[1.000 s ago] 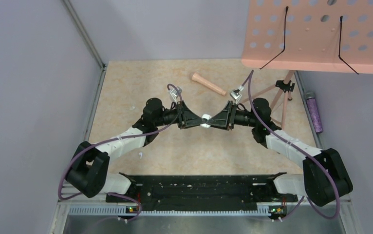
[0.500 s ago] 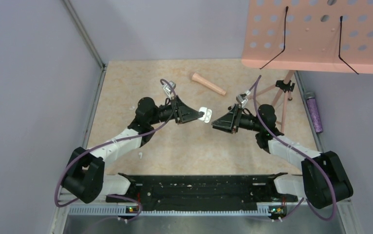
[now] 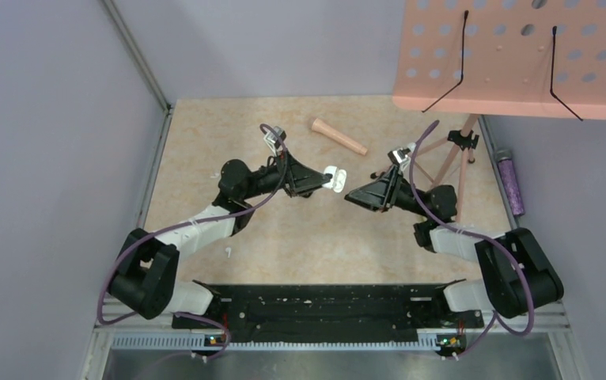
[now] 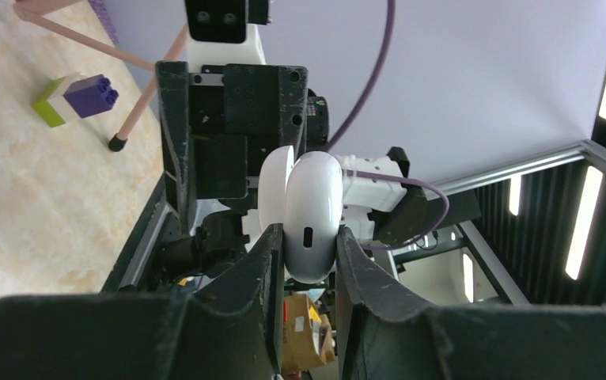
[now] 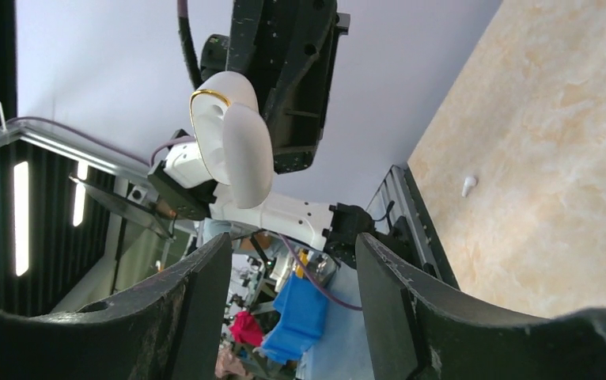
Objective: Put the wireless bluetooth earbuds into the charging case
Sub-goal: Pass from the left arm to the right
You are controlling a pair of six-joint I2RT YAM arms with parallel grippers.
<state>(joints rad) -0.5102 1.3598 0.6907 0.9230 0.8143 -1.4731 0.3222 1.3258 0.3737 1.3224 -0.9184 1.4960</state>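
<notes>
One fixed overhead, two wrist cams facing each other.
Top external: far, high over the near edge, looking down on table [image 3: 197,142]. Left wrist: along left gripper [image 4: 309,237], charging case [image 4: 312,202] right at its tips. Right wrist: past right gripper [image 5: 292,237], same case just ahead. All share the case.

Both arms reach forward from their bases and bend inward at the elbow. The grippers face each other tip to tip, near but not touching.

Left gripper [image 3: 322,181]: fingers clamped on either side of the charging case [image 4: 312,202], which juts beyond the tips.

Right gripper [image 5: 292,245]: fingers stand well apart, pointed at the left gripper.
</notes>
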